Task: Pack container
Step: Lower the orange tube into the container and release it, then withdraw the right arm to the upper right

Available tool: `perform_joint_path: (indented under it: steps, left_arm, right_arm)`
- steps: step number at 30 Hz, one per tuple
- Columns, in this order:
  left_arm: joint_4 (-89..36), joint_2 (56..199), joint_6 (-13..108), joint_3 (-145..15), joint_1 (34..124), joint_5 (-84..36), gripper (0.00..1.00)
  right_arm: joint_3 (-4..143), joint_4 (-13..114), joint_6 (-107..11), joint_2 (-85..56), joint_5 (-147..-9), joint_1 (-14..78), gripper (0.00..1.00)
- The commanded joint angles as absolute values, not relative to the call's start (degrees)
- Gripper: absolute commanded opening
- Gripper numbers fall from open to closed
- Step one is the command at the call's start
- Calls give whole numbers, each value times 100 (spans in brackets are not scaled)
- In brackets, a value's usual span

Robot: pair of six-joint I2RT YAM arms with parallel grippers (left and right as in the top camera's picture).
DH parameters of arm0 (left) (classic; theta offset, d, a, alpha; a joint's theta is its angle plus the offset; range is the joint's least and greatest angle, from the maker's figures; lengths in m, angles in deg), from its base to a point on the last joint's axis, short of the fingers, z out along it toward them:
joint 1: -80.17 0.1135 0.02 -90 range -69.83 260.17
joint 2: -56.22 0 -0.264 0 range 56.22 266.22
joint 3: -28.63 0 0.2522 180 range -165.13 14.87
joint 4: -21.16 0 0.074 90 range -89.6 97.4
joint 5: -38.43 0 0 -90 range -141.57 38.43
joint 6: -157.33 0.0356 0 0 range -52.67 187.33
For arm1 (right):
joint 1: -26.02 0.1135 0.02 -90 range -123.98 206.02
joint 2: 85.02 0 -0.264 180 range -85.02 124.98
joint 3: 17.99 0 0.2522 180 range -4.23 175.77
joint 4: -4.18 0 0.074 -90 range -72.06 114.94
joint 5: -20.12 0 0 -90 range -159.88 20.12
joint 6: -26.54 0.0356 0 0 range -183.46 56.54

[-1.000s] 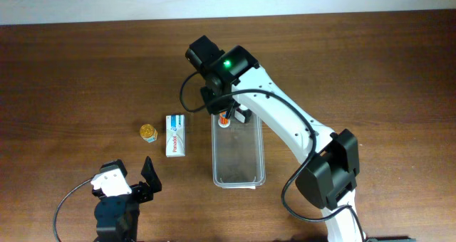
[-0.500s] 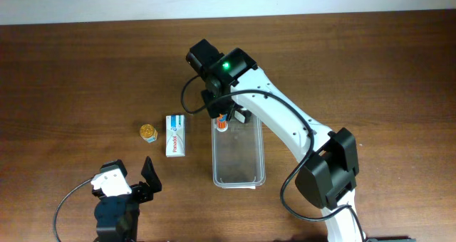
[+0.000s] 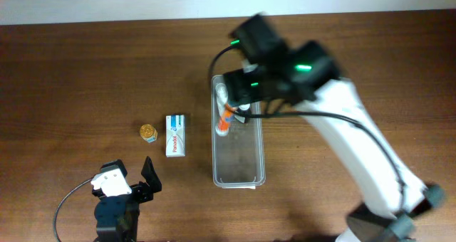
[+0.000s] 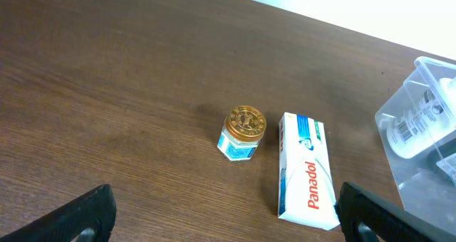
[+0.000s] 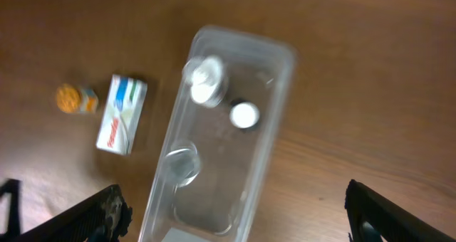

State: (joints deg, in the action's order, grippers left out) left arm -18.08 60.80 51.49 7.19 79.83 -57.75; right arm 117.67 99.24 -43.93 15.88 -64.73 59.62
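Note:
The container point(image 3: 259, 151), a long clear plastic bin, lies lengthwise mid-table. At its far end sit a white bottle point(image 3: 222, 92) and a small bottle with orange on it point(image 3: 224, 121). My right gripper point(image 3: 246, 92) hovers above that end, blurred; in its wrist view it point(image 5: 239, 221) is open and empty over the container point(image 5: 274, 110), where a white bottle point(image 5: 203, 85) and a white cap point(image 5: 244, 114) show. My left gripper point(image 4: 228, 224) is open and empty near the front left, short of the Panadol box point(image 4: 306, 171) and the gold-lidded jar point(image 4: 242, 132).
On the bare wood left of the container lie the white Panadol box point(image 3: 176, 135) and the small gold-lidded jar point(image 3: 148, 132). My left gripper point(image 3: 130, 176) hovers near the table's front edge. The right arm's white links cross above the table's right side.
My right gripper opened and let go of the orange-marked bottle, which now lies in the container's far end. The right arm lifted and swung right. The left arm stayed still.

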Motion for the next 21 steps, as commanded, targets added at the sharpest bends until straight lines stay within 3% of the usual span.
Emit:
perform_joint_path:
  steps: [1,16,21]
  left_arm:
    - [-1794,6038,5158,745,8007,-5733,99]
    - [-1794,6038,5158,745,8007,-5733,99]
    - [-1794,6038,5158,745,8007,-5733,99]
  right_arm:
    - [11816,10053,-4404,1498,-6425,5862,91]
    - [11792,10254,-4518,1736,-6274,5890,90]
    - [11794,10324,-4017,1691,-6272,5608,91]
